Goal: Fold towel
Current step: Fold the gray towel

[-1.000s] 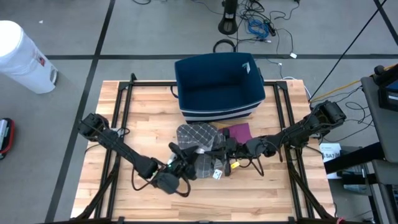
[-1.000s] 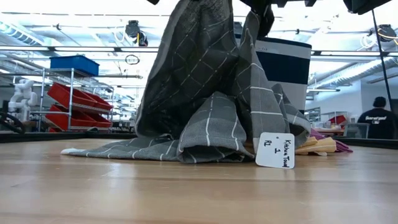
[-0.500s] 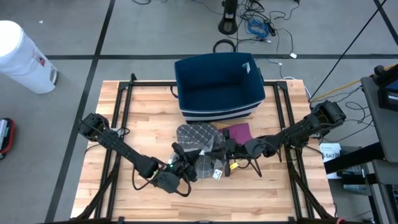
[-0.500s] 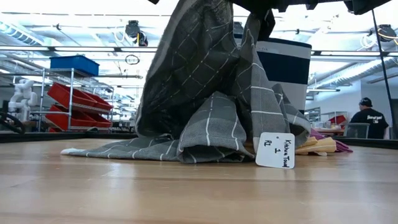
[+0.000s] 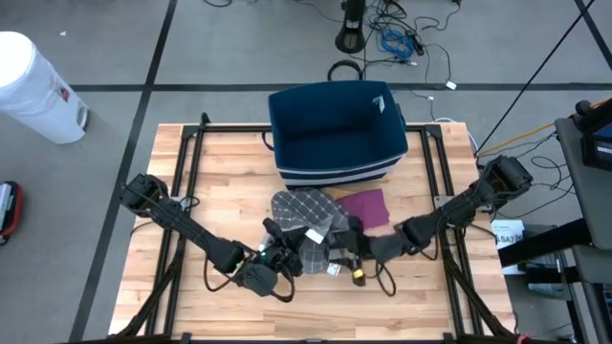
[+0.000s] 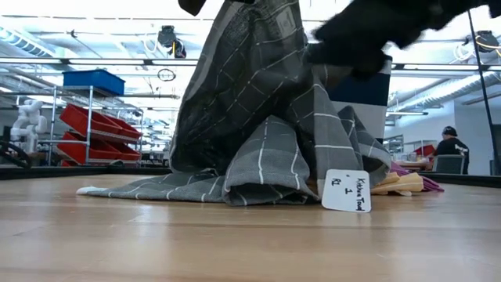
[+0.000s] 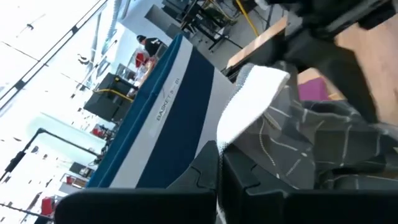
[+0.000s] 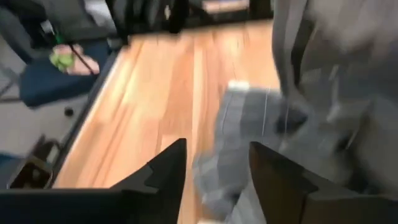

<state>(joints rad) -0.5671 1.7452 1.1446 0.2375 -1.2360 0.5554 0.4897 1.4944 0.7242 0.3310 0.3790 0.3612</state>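
Nearest me in the low view, a white tag [image 6: 347, 189] stands on the wooden table [image 6: 235, 243], reading "Kitchen Towel". Behind it the grey checked towel [image 6: 266, 125] rises in a tall peak, its lower folds heaped on the boards.

From above, my left gripper [image 5: 280, 256] sits at the towel's near-left edge. Its wrist view shows the fingers [image 7: 249, 180] pressed together with a strip of the cloth's pale hem pinched between them, so I read it as clamped on the towel.

My right gripper [image 5: 350, 250] is at the towel's right side. In its wrist view the fingers [image 8: 163, 169] stand apart with bare wood and grey cloth between them; the picture is smeared, but nothing looks gripped.

A purple cloth [image 5: 367, 206] lies just right of the towel. Farther back, a dark blue basket [image 5: 335, 134] stands at the table's far edge.
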